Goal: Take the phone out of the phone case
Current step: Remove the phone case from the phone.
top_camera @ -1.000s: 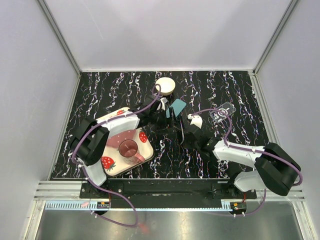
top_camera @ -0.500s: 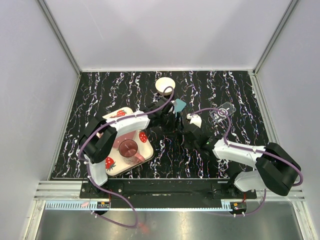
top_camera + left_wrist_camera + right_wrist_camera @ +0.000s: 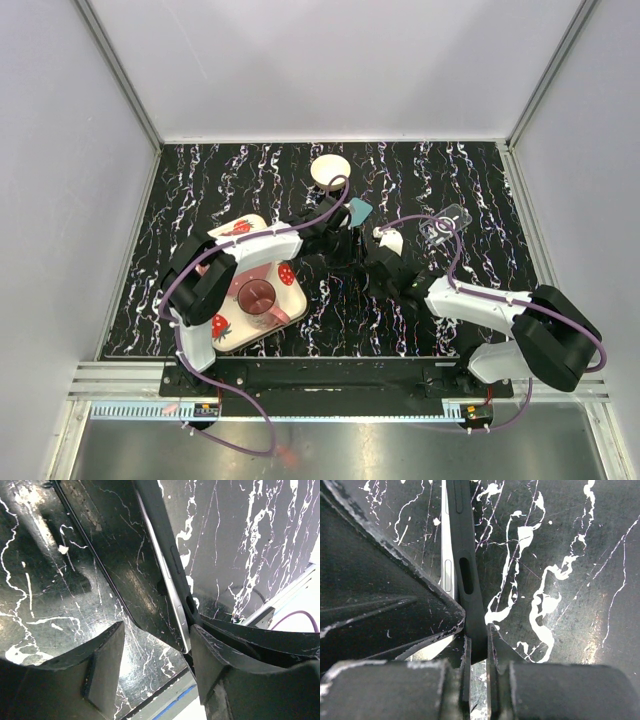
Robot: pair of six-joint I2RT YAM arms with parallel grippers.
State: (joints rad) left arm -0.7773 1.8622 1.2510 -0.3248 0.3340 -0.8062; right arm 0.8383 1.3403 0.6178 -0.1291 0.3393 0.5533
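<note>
The phone (image 3: 172, 587), with a silver edge and a dark glossy face, stands on edge beside the black phone case (image 3: 469, 575). My right gripper (image 3: 478, 632) is shut on the case's thin rim. The phone's silver side (image 3: 447, 572) shows just left of that rim. My left gripper (image 3: 157, 630) is open around the phone's lower corner. Its right finger (image 3: 220, 665) is against the phone's edge, and its left finger (image 3: 105, 665) stands apart from the glossy face. In the top view both grippers meet mid-table, left (image 3: 345, 243) and right (image 3: 372, 262), and they hide phone and case.
A strawberry-print tray (image 3: 228, 325) holding a pink cup (image 3: 258, 296) lies under the left arm. A white bowl (image 3: 329, 170) sits behind the grippers, with a teal object (image 3: 360, 210) close to them. A clear plastic piece (image 3: 445, 225) lies at the right.
The left arm has moved slightly right and down onto the phone, and its jaws have narrowed. The right gripper has kept its hold and place.
</note>
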